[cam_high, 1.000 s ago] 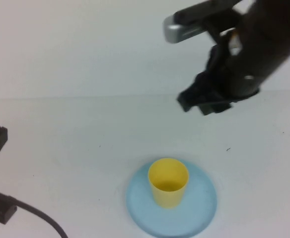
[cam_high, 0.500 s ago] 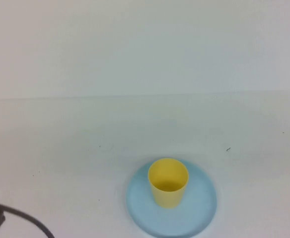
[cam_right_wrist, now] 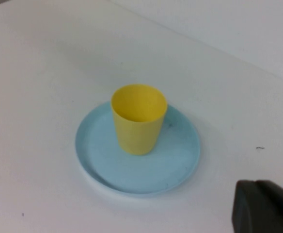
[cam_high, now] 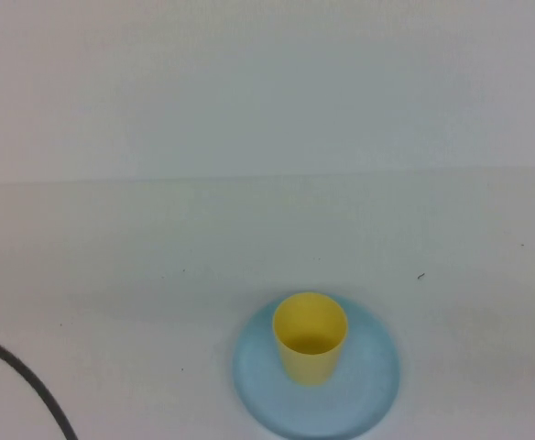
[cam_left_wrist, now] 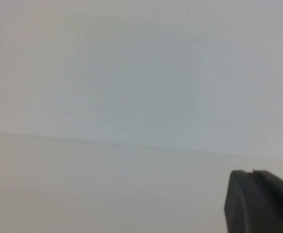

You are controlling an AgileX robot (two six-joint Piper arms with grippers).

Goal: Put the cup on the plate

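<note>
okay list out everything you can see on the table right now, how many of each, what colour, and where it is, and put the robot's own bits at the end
small yellow plastic cup: one, yellow, upright and open end up, standing on the plate, a little toward its far side
round light-blue plastic plate: one, light blue, flat on the table near its front edge, slightly right of centre in the high view
white table: one, white, under everything
black cable: one, black, crossing the front left corner of the high view
left gripper: one dark tip showing in the left wrist view only, facing bare table
right gripper: one dark tip showing in the right wrist view only, apart from the plate
</note>
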